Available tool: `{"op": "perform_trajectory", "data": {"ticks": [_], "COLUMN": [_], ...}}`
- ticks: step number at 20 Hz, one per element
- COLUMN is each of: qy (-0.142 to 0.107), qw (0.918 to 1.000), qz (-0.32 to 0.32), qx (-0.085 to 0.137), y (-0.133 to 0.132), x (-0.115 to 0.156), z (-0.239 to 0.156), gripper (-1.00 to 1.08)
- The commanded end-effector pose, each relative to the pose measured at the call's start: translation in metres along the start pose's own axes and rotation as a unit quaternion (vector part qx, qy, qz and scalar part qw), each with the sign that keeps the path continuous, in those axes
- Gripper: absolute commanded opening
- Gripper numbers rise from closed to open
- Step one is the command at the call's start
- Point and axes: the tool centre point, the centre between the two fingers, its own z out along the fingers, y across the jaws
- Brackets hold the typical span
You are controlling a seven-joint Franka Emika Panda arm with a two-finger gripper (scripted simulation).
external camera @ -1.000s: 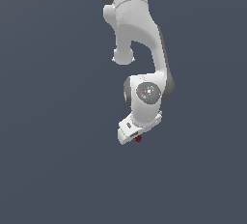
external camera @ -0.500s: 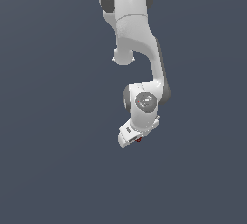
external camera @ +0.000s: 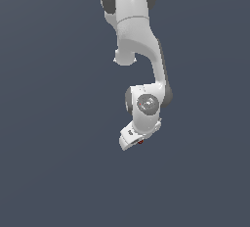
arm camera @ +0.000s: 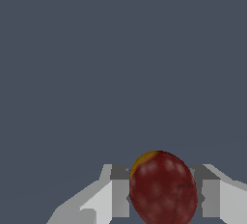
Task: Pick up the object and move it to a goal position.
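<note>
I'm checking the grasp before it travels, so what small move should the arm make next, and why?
Probably keep the end effector closed and begin carrying toward the goal. The wrist view shows the dark red ball sitting between both fingers, which look pressed against its sides. No goal marker shows in either view, so I can't tell the direction.

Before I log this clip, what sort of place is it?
Apparently a bare simulated scene, not a real room: flat grey-blue background without furniture, a smooth rendered white arm, and its claw shut on a dark red ball.
</note>
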Motion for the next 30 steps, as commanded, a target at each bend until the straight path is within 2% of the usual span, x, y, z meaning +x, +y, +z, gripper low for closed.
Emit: {"op": "perform_trajectory", "data": {"ticks": [1,8,14,30], "qy": [0.0,0.0,0.0,0.0], "qw": [1.0,1.0,1.0,1.0], "qz": [0.0,0.0,0.0,0.0], "qx": [0.0,0.0,0.0,0.0], "y": [0.0,-0.001,-0.004,-0.021], "x": [0.0,0.0,-0.001,-0.004], "z": [0.0,-0.005,-0.03,-0.18], "gripper": [-1.0,-1.0,-1.0,-1.0]}}
